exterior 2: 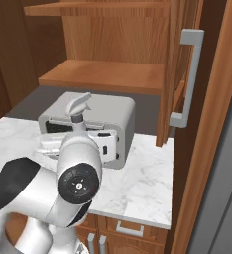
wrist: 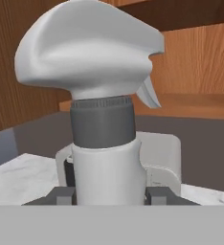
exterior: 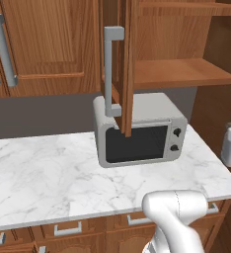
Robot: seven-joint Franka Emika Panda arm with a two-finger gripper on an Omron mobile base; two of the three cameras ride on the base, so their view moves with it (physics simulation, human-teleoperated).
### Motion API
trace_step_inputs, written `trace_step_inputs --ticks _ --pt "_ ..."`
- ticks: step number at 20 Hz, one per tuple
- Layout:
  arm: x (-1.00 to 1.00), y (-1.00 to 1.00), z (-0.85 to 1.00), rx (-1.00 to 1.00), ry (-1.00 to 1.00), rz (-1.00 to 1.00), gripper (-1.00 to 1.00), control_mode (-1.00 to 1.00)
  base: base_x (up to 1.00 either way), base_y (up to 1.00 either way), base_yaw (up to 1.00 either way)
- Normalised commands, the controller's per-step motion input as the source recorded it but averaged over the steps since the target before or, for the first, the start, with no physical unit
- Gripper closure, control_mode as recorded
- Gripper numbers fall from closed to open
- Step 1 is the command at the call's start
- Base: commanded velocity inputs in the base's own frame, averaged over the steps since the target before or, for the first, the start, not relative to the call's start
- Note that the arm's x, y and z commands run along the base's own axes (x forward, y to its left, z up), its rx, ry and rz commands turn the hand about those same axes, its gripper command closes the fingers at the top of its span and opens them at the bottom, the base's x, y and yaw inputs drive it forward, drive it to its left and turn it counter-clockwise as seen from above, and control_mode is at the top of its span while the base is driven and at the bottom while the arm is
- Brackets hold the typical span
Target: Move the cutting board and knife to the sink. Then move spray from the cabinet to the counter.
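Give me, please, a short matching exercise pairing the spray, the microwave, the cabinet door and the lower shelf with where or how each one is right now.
Things:
1. spray
2. microwave
3. cabinet door
4. lower shelf

States:
A. swung open, edge toward the camera
B. bare, above the microwave
C. upright between the fingers of the gripper
D. standing on the counter

Pairs: 1-C, 2-D, 3-A, 4-B

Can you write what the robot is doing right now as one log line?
phase: moving spray | gripper: shut on spray | spray: upright, above counter | cabinet: open
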Motion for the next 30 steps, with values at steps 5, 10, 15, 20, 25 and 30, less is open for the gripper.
trace_step_inputs --ticks 5,10,15,20,25,30 --pt "0.13 0.0 -0.54 0.0 -0.22 0.0 1.0 -1.0 0.0 0.0 0.0" --pt "0.06 0.0 -0.58 0.0 -0.19 0.0 1.0 -1.0 0.0 0.0 0.0" --pt "0.0 0.0 -0.69 0.0 -0.14 0.0 1.0 -1.0 0.0 0.0 0.0" --pt "0.01 0.11 -0.68 0.01 -0.07 -0.04 1.0 -1.0 0.0 0.0 0.0" --pt "0.0 0.19 -0.59 0.07 0.0 -0.05 1.0 -1.0 0.0 0.0 0.0" --pt "0.06 0.24 -0.48 0.11 0.0 -0.07 1.0 -1.0 0.0 0.0 0.0"
